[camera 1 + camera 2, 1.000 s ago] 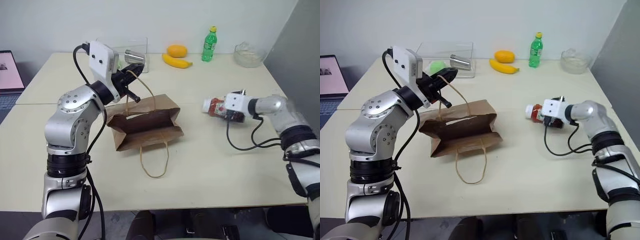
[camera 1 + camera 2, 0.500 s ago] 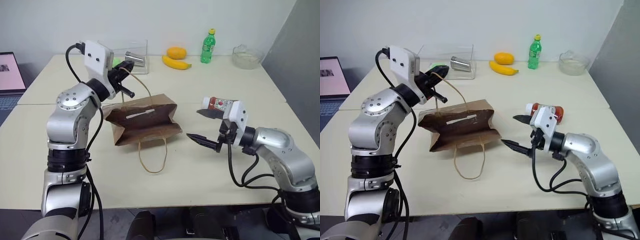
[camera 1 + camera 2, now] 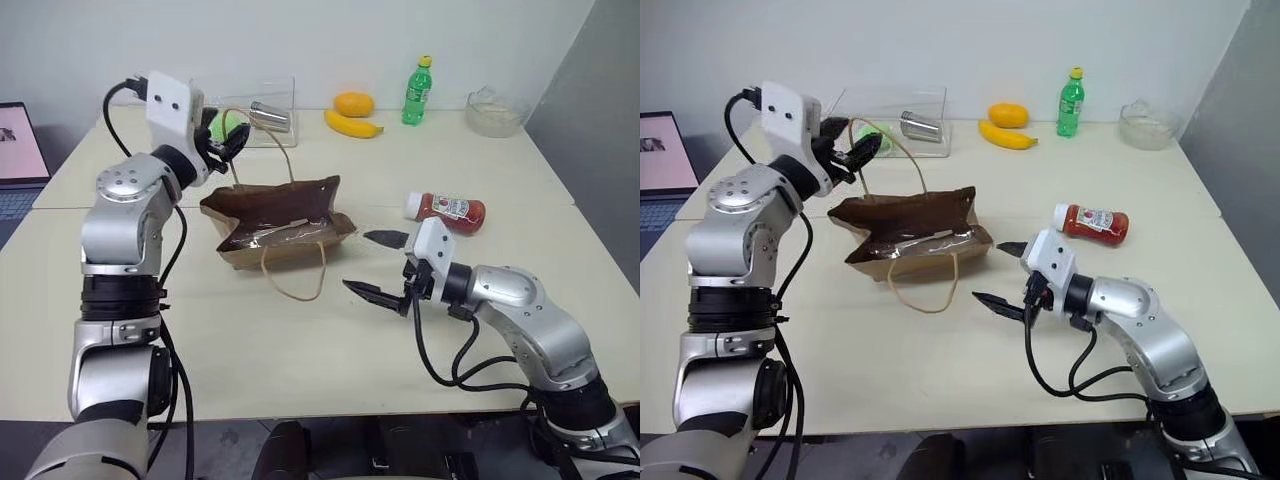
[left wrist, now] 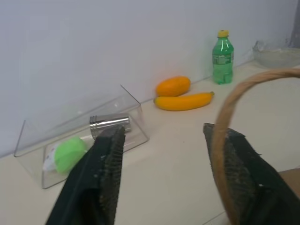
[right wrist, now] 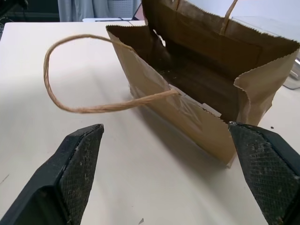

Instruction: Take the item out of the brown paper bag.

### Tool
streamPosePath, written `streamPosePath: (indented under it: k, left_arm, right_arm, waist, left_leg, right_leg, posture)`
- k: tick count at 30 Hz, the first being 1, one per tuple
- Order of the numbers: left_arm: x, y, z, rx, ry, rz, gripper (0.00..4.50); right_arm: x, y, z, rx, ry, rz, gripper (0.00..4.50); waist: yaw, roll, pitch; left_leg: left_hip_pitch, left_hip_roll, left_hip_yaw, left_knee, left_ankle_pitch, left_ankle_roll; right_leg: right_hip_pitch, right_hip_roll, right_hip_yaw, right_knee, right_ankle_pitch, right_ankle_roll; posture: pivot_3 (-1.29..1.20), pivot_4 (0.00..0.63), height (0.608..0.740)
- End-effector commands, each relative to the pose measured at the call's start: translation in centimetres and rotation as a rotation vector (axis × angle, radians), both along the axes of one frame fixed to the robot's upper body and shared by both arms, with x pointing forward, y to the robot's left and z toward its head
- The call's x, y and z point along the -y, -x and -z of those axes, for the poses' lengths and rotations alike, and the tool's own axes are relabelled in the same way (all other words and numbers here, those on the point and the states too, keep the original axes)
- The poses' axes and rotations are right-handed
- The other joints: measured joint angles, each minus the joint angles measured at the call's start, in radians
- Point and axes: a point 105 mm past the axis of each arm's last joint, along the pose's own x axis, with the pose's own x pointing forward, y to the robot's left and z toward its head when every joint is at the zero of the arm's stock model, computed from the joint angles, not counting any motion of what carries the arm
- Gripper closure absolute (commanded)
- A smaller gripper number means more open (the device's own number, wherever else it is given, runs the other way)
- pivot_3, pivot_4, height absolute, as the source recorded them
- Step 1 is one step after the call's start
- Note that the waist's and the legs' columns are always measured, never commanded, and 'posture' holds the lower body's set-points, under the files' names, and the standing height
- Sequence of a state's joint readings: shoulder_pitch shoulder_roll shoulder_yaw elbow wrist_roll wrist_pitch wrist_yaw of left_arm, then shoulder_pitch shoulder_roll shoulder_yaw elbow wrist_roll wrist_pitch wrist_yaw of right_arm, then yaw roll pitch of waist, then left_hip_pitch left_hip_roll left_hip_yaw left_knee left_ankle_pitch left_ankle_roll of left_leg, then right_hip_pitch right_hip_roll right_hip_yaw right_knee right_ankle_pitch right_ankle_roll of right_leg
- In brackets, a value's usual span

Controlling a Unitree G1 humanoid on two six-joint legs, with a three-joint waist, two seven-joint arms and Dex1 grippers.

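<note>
Beige tabletop point(image 3: 330, 370) carries everything you need. Your ketchup bottle point(image 3: 447, 209) already lies outside on its side, well apart from the brown paper bag point(image 3: 277, 217), so the removal looks done. Your right claw point(image 3: 375, 266) hovers empty, fingers spread. Your left claw point(image 4: 164, 164) stands apart around the bag's handle point(image 4: 225, 122), not clamping it.

I note the ketchup bottle point(image 3: 447, 209) lying on its side on the table, white cap leftward, well apart from the crumpled brown paper bag point(image 3: 280, 220), whose mouth gapes open.
</note>
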State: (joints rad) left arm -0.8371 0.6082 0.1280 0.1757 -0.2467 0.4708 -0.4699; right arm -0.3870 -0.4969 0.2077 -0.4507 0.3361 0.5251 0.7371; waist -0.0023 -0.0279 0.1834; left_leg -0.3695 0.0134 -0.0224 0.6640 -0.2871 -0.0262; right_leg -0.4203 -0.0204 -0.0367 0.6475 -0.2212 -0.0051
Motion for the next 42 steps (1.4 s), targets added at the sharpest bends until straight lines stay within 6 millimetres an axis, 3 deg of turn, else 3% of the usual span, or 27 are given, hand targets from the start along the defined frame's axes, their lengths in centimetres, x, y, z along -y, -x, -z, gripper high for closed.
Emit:
streamPosePath:
  k: [1,2,6,10,17,19,20,22,28,32,42]
  left_arm:
    - [-0.6,1.0,-1.2,0.033,-0.018,0.002,0.36]
    - [-0.6,1.4,-0.6,0.009,-0.038,0.012,0.07]
    - [-1.6,2.2,0.5,-0.027,-0.069,-0.028,0.02]
    - [-4.9,1.9,-0.9,0.036,-0.066,-0.214,0.02]
    - [-7.4,2.2,-1.1,0.070,0.026,-0.359,0.02]
    - [-6.9,2.6,-0.2,0.041,0.125,-0.312,0.02]
    - [-5.6,3.1,0.5,0.017,0.167,-0.234,0.02]
    - [-3.2,4.6,2.2,-0.022,0.149,-0.124,0.02]
    - [1.2,9.2,6.3,-0.122,0.114,0.088,0.02]
    - [2.6,12.6,7.9,-0.180,0.178,0.164,0.02]
    - [2.3,15.8,11.4,-0.228,0.129,0.061,0.02]
  right_arm:
    - [-0.4,0.1,-1.3,0.063,-0.015,-0.026,0.00]
    - [-0.4,0.1,-1.2,0.066,-0.012,-0.026,0.00]
    - [-0.3,-0.5,-1.2,0.071,-0.004,-0.015,0.00]
    - [-0.8,-1.8,-2.2,0.111,-0.030,0.006,0.00]
    - [-1.1,-3.1,-3.0,0.152,-0.056,0.027,0.00]
    - [-1.1,-2.9,-2.8,0.146,-0.047,0.013,0.00]
    - [-1.0,-2.7,-2.7,0.142,-0.043,0.006,0.00]
    - [-0.8,-2.2,-2.4,0.129,-0.035,-0.007,0.00]
    - [0.0,-0.5,-1.3,0.084,-0.002,-0.059,0.00]
    - [0.7,0.1,-1.0,0.082,-0.015,-0.044,0.00]
    - [2.4,1.4,1.2,0.100,-0.145,0.093,0.00]
  waist:
    - [-0.001,0.000,0.000]
    - [-0.001,0.000,0.000]
    - [-0.002,0.000,0.000]
    - [-0.002,0.000,0.000]
    - [0.000,0.000,0.000]
    - [0.000,0.000,0.000]
    - [0.000,0.000,0.000]
    - [-0.001,0.000,0.000]
    - [0.000,-0.001,0.000]
    - [-0.001,-0.001,0.000]
    - [0.000,-0.001,0.000]
  left_leg:
    - [0.000,0.000,0.000,0.000,0.000,0.000]
    - [0.000,0.000,0.000,0.000,0.000,0.000]
    - [0.000,0.001,0.000,0.000,0.000,0.000]
    - [0.000,0.001,0.000,0.000,0.000,0.000]
    - [0.000,0.001,0.000,0.000,0.000,0.000]
    - [-0.001,0.002,0.000,0.000,0.000,0.000]
    - [0.000,0.001,0.000,0.000,0.000,0.000]
    - [-0.001,0.001,0.000,0.000,0.000,0.000]
    - [-0.002,0.002,-0.001,0.000,0.000,0.000]
    - [0.002,0.003,0.000,0.000,0.000,0.000]
    - [0.006,0.002,-0.001,-0.001,0.000,0.000]
  right_leg:
    - [0.000,0.000,0.000,0.000,0.000,0.000]
    - [0.000,0.000,0.000,0.000,0.000,0.000]
    - [0.000,0.000,0.000,0.000,0.000,0.000]
    - [0.000,0.000,0.000,0.000,0.000,0.000]
    - [0.000,0.000,0.000,0.001,0.000,0.000]
    - [0.000,-0.002,0.000,0.000,0.001,-0.002]
    - [0.000,-0.002,0.000,0.000,0.002,-0.003]
    - [0.000,-0.003,0.000,0.000,0.003,-0.004]
    - [-0.001,-0.004,0.000,0.000,0.003,-0.004]
    - [0.001,-0.004,0.001,0.000,0.000,0.000]
    - [0.005,0.000,0.001,0.000,-0.001,-0.001]
  posture:
    - [0.00,0.150,0.740]
    - [0.00,0.150,0.740]
    - [0.00,0.150,0.740]
    - [0.00,0.150,0.740]
    - [0.00,0.150,0.740]
    - [0.00,0.150,0.740]
    - [0.00,0.150,0.740]
    - [0.00,0.150,0.740]
    - [0.00,0.150,0.740]
    - [0.00,0.150,0.740]
    - [0.00,0.150,0.740]
